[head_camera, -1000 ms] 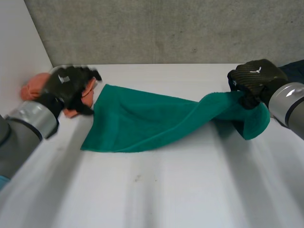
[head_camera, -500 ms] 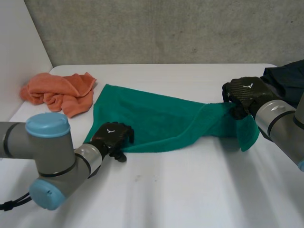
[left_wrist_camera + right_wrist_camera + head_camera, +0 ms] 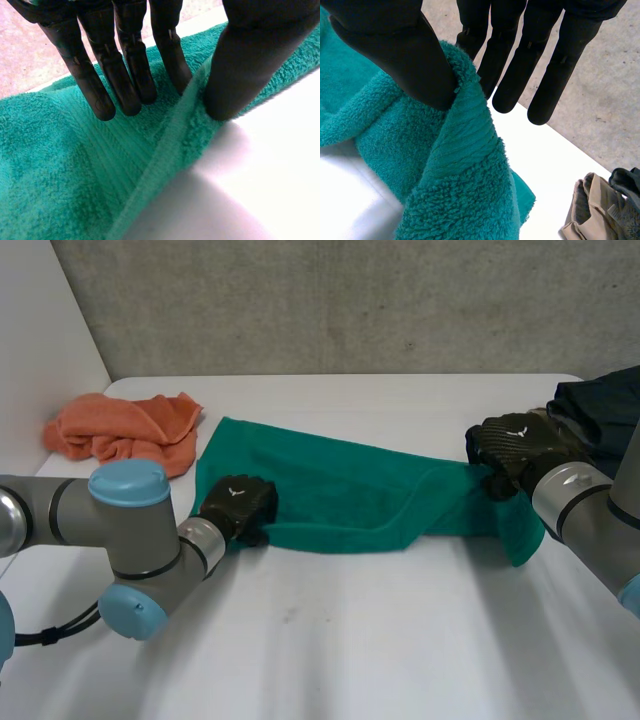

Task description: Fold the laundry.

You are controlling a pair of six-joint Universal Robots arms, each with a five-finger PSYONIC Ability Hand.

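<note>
Head view: towel (image 3: 340,495) is laid across mid-frame on the table (image 3: 350,640), rumpled and twisted toward the right. Left hand (image 3: 238,508) is set on its lower-left corner, right hand (image 3: 512,448) at its right end, where the cloth is lifted and a flap hangs. Orange cloth (image 3: 125,432) sits upper left, dark garment (image 3: 600,410) at the right edge, neither touched. Left wrist view: hem (image 3: 170,150) is nipped into a ridge between thumb (image 3: 250,60) and nearly straight fingers (image 3: 127,75). Right wrist view: the towel's edge is clamped by the thumb (image 3: 395,50) against the nearest finger, with the other fingers (image 3: 555,65) straight and bare. Likely step: stretching flat before the fold. Both pinches should be held firm, the hands drawn apart evenly, and the right-side twist let out.
</note>
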